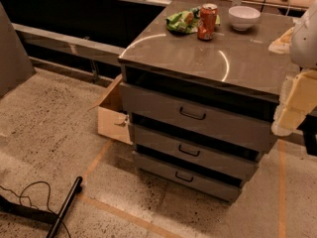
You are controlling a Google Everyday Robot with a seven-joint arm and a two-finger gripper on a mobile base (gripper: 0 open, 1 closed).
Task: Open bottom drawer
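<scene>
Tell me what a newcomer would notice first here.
The grey metal three-drawer cabinet fills the middle, its slim bottom drawer nearest the floor. On its top, at the back, stand a red soda can and a white bowl. The robot's cream gripper hangs at the right edge, beside the cabinet's right corner.

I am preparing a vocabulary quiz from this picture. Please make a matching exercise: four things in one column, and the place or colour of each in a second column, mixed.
1 bottom drawer
2 can
3 bowl
4 gripper

A white, on the cabinet top
B at the picture's right edge, beside the cabinet
C lowest of the three fronts
D red, next to a green bag

Pairs: 1-C; 2-D; 3-A; 4-B
</scene>
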